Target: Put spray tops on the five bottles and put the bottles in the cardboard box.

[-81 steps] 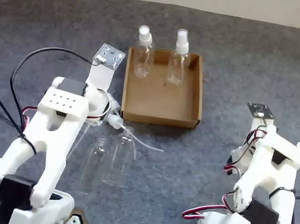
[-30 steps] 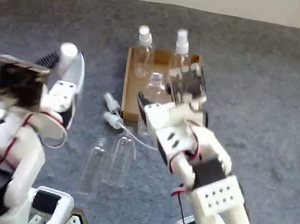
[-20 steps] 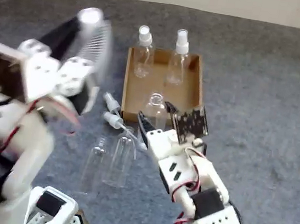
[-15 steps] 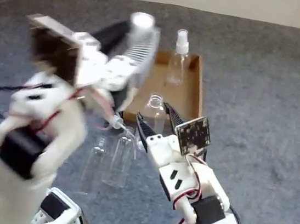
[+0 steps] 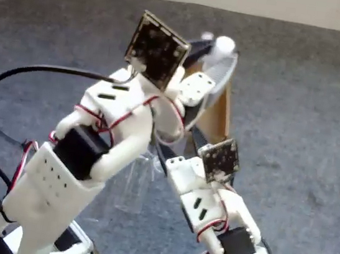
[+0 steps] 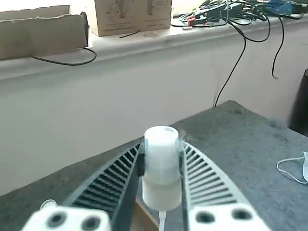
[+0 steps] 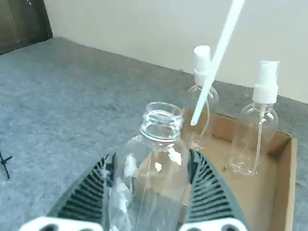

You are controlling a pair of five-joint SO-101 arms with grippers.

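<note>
My left gripper [image 6: 161, 168] is shut on a white spray top [image 6: 162, 166], held high over the cardboard box [image 5: 222, 118]; in the high view the spray top [image 5: 224, 45] shows above the box's right wall. My right gripper [image 7: 151, 161] is shut on a clear open bottle [image 7: 154, 168] that stands upright at the box's near side. The spray top's thin white tube [image 7: 216, 57] hangs slanted just above and beyond the bottle's mouth, apart from it. Two capped bottles [image 7: 202, 98] [image 7: 255, 125] stand at the far end of the box [image 7: 284, 163].
A clear bottle [image 5: 135, 188] lies on the grey carpet beside the box, partly hidden under the left arm [image 5: 113, 132]. A black cable [image 5: 13, 81] loops at the left. The right arm [image 5: 211, 198] rises from the near edge.
The left arm has swung from the far left across to above the box, carrying the spray top over the open bottle. The right arm lifted the bottle toward the box, then held still.
</note>
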